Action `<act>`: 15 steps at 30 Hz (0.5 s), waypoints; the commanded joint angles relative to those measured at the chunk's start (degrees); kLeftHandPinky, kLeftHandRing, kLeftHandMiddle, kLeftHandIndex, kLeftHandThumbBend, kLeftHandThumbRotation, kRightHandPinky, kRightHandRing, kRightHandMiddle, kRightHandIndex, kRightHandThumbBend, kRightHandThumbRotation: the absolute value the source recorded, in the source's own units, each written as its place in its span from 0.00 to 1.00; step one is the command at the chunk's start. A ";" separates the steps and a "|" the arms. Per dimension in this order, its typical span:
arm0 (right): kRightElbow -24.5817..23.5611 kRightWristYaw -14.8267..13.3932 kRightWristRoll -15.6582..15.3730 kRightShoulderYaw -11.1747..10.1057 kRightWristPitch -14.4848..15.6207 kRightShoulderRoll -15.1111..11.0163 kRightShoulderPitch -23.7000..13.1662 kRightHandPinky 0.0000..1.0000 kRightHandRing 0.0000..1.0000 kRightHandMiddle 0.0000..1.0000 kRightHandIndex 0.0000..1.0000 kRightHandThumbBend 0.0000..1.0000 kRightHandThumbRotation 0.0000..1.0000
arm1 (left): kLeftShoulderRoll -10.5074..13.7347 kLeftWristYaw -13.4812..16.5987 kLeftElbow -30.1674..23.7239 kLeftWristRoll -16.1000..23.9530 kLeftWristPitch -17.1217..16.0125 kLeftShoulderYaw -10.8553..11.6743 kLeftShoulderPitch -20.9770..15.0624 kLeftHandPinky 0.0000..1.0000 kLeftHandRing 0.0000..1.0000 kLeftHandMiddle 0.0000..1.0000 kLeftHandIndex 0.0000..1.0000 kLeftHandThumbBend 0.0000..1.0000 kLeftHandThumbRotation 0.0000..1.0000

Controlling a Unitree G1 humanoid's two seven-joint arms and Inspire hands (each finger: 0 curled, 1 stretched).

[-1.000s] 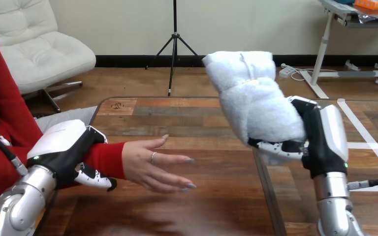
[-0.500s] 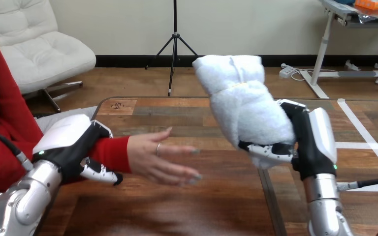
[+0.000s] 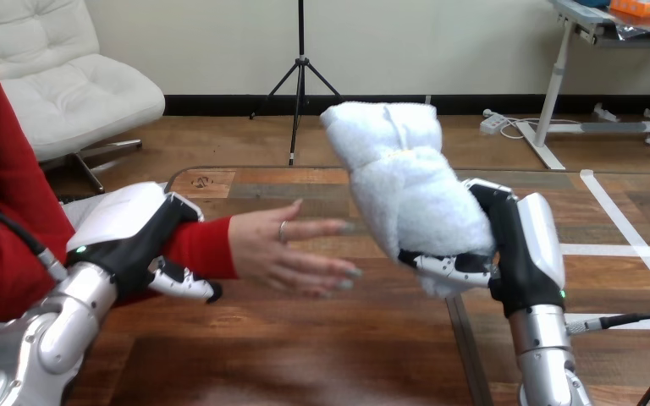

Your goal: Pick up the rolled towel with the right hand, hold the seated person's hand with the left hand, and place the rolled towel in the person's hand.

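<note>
Towel (image 3: 406,186) up in the air, next to the person's hand (image 3: 283,254)

The right hand (image 3: 516,254) stands upright over the middle of the table (image 3: 305,364), a bit toward the right edge. Its fingers (image 3: 444,264) are curled round the bottom of the towel and grip it tight. The towel is white and fluffy and rolled up. It sticks up out of the right hand and leans to the left, so its top is over the middle of the table. It does not touch the table.

The left hand (image 3: 131,228) is over the left edge of the table. Its white back lies on top of the red sleeve (image 3: 207,247), and its fingers (image 3: 184,286) are curled under the sleeve, so it holds the person's wrist.

The person's hand comes out of that sleeve and reaches over the left half of the table toward the towel. It is open, with the fingers straight and a little apart. The fingertips are just beside the lower part of the towel. I cannot tell if they touch it.
</note>
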 commanded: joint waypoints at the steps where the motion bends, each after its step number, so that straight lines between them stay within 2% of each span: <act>1: -0.80 -0.06 1.83 -0.78 -0.55 1.22 -4.73 0.32 0.38 0.43 0.45 0.73 0.00 | -1.16 3.59 -3.61 -2.06 -1.05 2.95 -11.62 0.21 0.26 0.34 0.34 0.72 0.00; 15: 0.15 0.57 1.96 -0.73 -0.81 2.42 -4.98 0.32 0.37 0.42 0.45 0.73 0.00 | -1.72 3.30 -3.83 -2.58 -0.89 3.07 -12.59 0.20 0.26 0.33 0.34 0.70 0.00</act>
